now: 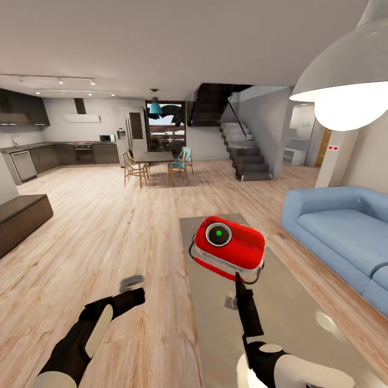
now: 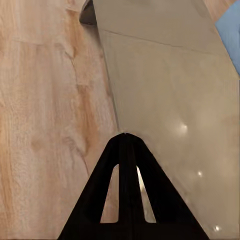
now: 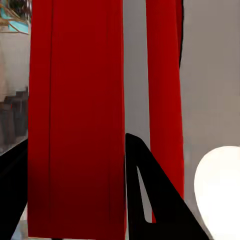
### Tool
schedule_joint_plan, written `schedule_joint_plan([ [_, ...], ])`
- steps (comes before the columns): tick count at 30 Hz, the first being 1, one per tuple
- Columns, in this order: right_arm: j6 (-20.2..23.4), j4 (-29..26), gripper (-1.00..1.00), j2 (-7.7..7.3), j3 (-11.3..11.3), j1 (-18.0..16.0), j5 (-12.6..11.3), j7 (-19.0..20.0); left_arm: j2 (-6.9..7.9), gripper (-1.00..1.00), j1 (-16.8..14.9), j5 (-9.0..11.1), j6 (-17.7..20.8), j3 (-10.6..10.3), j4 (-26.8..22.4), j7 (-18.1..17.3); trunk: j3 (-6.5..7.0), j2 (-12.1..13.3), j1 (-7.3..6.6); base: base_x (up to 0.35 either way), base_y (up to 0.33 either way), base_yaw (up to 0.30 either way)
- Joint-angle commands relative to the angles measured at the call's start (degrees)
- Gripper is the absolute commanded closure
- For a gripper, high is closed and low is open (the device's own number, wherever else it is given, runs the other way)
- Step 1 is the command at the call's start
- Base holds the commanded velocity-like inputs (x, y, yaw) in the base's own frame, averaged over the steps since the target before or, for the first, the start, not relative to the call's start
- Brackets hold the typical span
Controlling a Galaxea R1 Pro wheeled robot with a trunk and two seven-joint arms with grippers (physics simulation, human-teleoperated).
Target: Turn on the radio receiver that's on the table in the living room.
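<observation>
Living room point(image 1: 108, 215) with plank floor; head view shows the radio receiver point(image 1: 230, 249) tilted, centre-frame above the grey table point(image 1: 291, 318), right jaws point(image 1: 237, 277) pinching its lower edge; left wrist view: left jaws point(image 2: 125, 136) pressed together over the table edge; right wrist view: red casing between the fingers point(image 3: 150, 200).

Long low rectangular coffee table point(image 1: 302, 323) with a grey glossy reflective top, standing on a light wood plank floor point(image 1: 108, 231). Held in the air above its far end: one small red box-shaped radio receiver point(image 1: 230, 249) with white trim, tilted, dark green-centred dial facing up.
</observation>
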Motion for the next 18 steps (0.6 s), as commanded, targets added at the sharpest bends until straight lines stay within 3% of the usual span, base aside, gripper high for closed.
schedule_joint_plan([
  [1, -1.43, 0.0, 1.0, -0.05, -3.35, -0.07, -0.5, 0.79, 0.5, 1.0, 0.01, 0.23, 0.15, 0.17, 0.84, -0.15, -0.06, -0.06, 0.0, 0.0, 0.0, 0.0],
  [7, -8.78, -0.06, 1.0, -0.09, -6.29, -0.54, -1.74, 6.71, 2.22, 1.0, 0.21, 0.18, -4.54, 0.24, 7.12, -0.12, -0.06, -0.06, 0.0, 0.0, 0.0, 0.0],
  [16, -15.0, -0.45, 1.0, -0.14, -13.29, -2.53, -2.39, 13.8, 3.17, 1.0, 0.23, 0.06, -15.59, -0.05, 22.49, -0.1, -0.06, -0.06, 0.0, 0.0, 0.0, 0.0],
  [18, -16.24, -0.59, 1.0, -0.24, -16.34, -3.38, -2.57, 16.17, 3.22, 1.0, 0.23, 0.06, -19.51, -0.27, 27.35, -0.11, -0.06, -0.06, 0.0, 0.0, 0.0, 0.0],
])
